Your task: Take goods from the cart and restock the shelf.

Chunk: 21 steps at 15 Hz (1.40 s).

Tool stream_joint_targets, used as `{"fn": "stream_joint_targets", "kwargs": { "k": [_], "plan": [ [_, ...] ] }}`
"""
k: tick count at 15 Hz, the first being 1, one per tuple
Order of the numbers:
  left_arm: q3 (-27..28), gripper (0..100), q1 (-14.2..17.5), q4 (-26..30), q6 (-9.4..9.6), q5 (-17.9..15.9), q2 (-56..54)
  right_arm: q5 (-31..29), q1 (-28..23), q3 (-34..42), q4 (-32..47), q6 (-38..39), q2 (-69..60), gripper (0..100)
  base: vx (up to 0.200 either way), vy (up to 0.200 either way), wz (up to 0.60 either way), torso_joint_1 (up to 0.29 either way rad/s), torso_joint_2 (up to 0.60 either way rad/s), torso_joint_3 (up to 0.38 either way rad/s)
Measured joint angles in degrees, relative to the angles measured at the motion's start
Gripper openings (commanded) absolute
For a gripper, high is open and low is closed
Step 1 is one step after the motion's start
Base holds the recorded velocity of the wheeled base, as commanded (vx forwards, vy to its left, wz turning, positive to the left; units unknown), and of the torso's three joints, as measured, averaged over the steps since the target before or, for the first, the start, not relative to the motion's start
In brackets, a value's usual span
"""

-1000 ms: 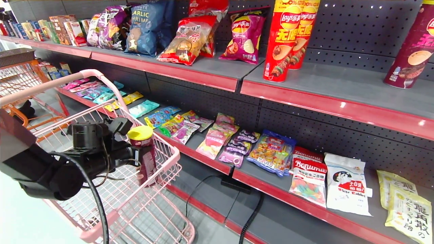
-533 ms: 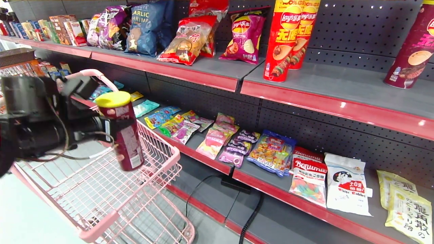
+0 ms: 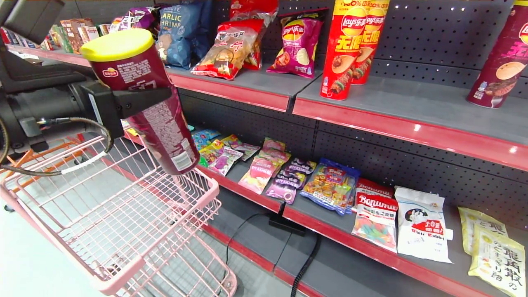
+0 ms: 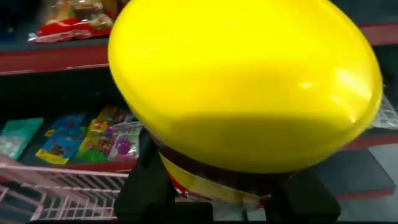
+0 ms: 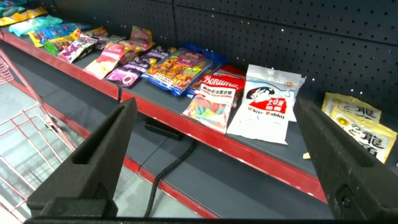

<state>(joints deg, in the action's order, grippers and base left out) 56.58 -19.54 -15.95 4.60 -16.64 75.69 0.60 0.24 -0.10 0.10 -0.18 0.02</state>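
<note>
Maroon cardboard chip canister [image 3: 165, 132] with a yellow plastic lid [image 3: 117, 43] hangs tilted above the pink cart [image 3: 198, 187], over the cart's front corner nearest the shelving, close to the red front edge of the upper shelf [image 3: 231, 93]. Left gripper [image 3: 144, 99] pinches it around the middle of its body, well below the lid. It is probably light, stiff yet crushable, with a slick wrap, so a moderate squeeze across the body suits it. Right gripper [image 5: 214, 112] sits spread and empty before the lower shelf [image 5: 261, 165].

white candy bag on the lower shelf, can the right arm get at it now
Probably yes: the white candy bag lies at the front of the shelf, nothing over it, and the right arm's jaws stand open and empty.
</note>
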Motion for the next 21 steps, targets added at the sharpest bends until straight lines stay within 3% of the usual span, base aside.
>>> {"fn": "stream_joint_targets", "kwargs": {
  "k": [2,5,9,14,21],
  "plan": [
    [-0.3,0,-1.1,0.1,0.27,0.0,-0.1,-0.1,0.0,0.0,0.0,0.0,0.0,100,0.000,0.000,0.00,0.000,0.00,0.000],
    [-0.7,0,-1.3,0.0,-0.06,5.9,-0.7,0.0,0.0,0.0,0.0,0.2,0.0,100,0.000,0.000,0.00,0.000,0.00,0.000],
    [-5.1,0,-1.5,0.0,0.27,3.1,-3.5,0.0,0.0,0.0,0.0,0.2,0.0,100,0.000,0.000,0.00,0.000,0.00,0.000],
    [-8.9,0,-1.3,0.0,0.16,7.9,-7.6,-0.1,0.0,0.0,0.0,0.2,0.0,100,0.000,0.000,0.00,0.000,0.00,0.000],
    [-12.8,0,-1.3,0.0,0.30,8.2,-11.6,-0.1,0.0,0.0,0.0,0.0,0.0,100,0.000,0.000,0.00,0.082,-0.28,-0.185]
  ]
}}
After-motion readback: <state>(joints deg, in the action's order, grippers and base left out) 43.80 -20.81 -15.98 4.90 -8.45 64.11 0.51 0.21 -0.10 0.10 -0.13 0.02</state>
